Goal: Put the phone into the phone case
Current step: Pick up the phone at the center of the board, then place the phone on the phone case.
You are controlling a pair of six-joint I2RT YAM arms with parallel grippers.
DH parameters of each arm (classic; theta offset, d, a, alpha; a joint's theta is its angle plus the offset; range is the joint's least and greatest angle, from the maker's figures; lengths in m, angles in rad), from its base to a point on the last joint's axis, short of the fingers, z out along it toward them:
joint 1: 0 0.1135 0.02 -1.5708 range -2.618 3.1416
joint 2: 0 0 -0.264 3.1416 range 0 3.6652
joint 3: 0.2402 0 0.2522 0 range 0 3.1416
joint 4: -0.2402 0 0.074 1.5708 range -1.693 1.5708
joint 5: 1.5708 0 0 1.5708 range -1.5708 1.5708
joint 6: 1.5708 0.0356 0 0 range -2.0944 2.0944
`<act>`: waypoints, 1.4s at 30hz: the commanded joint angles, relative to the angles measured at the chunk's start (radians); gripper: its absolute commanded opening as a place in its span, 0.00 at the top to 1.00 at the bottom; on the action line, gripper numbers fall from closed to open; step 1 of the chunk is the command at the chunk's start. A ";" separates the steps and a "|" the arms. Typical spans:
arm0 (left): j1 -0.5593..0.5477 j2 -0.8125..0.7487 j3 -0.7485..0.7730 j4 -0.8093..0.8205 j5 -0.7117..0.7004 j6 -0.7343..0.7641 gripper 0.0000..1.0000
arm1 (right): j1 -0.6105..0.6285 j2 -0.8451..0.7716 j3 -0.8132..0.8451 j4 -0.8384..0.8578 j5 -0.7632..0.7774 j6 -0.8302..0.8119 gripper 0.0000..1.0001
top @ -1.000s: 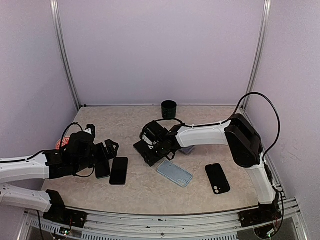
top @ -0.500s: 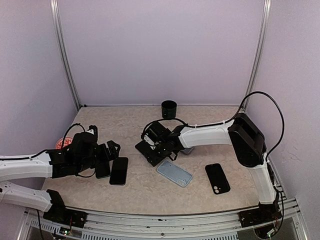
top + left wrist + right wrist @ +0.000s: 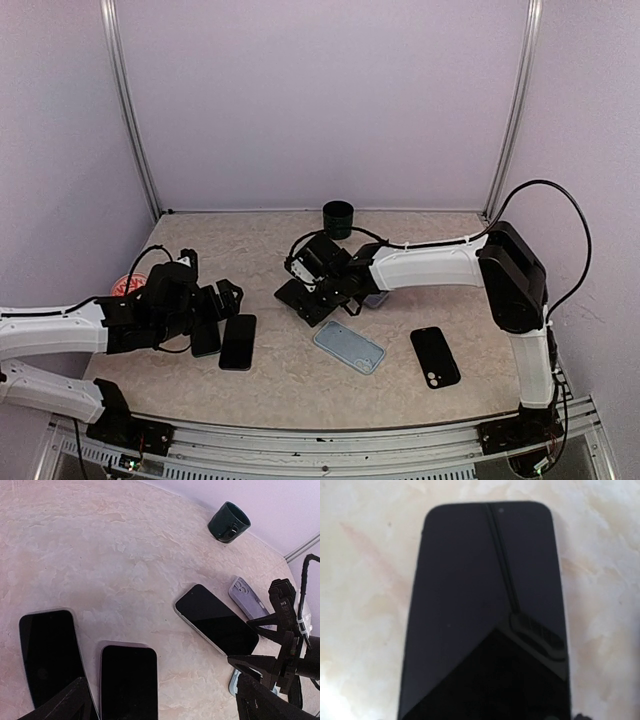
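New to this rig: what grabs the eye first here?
The right gripper, jaws part shut, holds a dark phone screen-up just above mid-table; that phone fills the right wrist view. Beside it lie a light blue case and a lilac case. At the left, the open left gripper hovers by two more black phones.

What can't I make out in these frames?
- Right wrist: phone blurred, its lower end cut off by the edge; no fingers show.
- Top: purple case mostly hidden by the right arm.
- Top and left wrist: how firmly the right gripper grips the phone, too small and dark.
- Top: red thing mostly behind the left arm.
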 commanded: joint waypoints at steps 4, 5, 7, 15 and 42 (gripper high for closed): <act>-0.007 0.066 0.079 0.039 0.018 0.002 0.01 | 0.010 -0.070 -0.039 -0.025 -0.017 0.011 0.23; -0.007 0.077 0.084 0.040 0.022 0.001 0.01 | 0.011 -0.077 -0.051 -0.025 -0.019 0.017 0.23; -0.007 0.092 0.086 0.043 0.027 -0.006 0.01 | 0.011 -0.096 -0.084 -0.027 -0.018 0.027 0.23; -0.007 0.084 0.057 0.053 0.035 -0.015 0.01 | 0.017 -0.152 -0.191 -0.003 -0.035 0.054 0.23; -0.009 0.004 -0.019 0.059 0.023 -0.035 0.01 | -0.024 0.028 0.030 -0.199 -0.118 0.093 0.01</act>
